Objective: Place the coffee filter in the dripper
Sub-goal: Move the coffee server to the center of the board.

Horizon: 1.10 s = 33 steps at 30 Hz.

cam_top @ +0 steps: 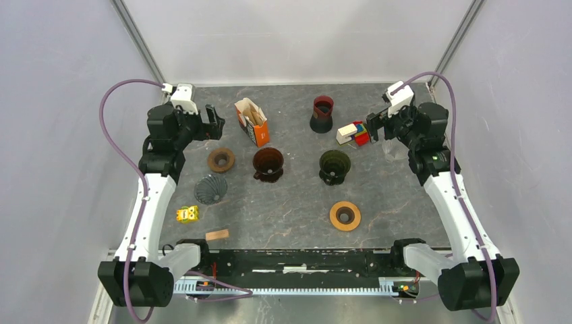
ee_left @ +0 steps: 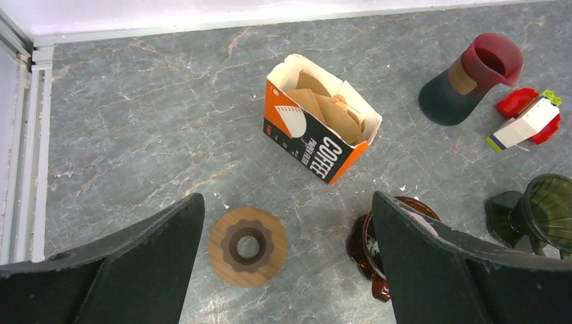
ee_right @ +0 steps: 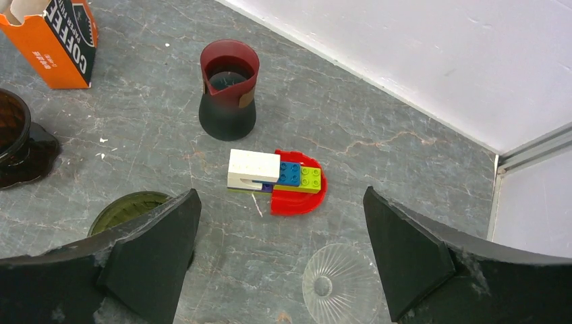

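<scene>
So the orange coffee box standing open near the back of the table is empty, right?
Not empty. The orange coffee box stands open near the back of the table, but the left wrist view shows brown paper filters inside it.

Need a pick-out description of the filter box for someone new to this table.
Look at the far half of the grey table, left of centre. The filter box stands behind the brown dripper. It's the only orange carton, open-topped, paper filters inside.
</scene>
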Each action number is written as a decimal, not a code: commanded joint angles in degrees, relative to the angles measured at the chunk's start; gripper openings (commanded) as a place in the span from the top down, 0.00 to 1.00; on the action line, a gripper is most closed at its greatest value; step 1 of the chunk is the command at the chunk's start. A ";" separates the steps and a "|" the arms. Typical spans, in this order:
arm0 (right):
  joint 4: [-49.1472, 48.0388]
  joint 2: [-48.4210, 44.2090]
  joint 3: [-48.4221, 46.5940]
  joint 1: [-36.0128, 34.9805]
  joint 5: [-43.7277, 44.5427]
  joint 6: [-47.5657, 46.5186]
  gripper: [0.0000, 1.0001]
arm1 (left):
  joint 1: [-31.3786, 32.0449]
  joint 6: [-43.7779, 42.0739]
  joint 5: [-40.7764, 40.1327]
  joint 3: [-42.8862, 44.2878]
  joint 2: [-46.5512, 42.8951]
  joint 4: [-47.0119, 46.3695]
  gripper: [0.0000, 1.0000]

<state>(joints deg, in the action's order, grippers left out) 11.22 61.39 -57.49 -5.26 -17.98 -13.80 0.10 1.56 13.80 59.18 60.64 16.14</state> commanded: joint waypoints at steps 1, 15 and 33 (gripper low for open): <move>-1.46 -2.17 0.48 -0.19 -0.45 -0.70 0.02 | -0.01 2.04 0.89 0.95 -1.52 -3.34 0.00; 1.86 -1.66 -0.65 -0.23 -2.01 -4.72 0.02 | -0.01 -6.39 5.97 2.54 -2.89 8.67 0.00; 13.07 0.58 5.81 -13.96 -7.85 -23.16 0.01 | 12.29 -11.66 8.03 4.15 11.42 15.22 0.17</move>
<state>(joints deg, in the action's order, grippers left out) 24.34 62.00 -52.25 -19.03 -26.48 -34.89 8.19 -11.88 27.05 64.12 69.28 36.88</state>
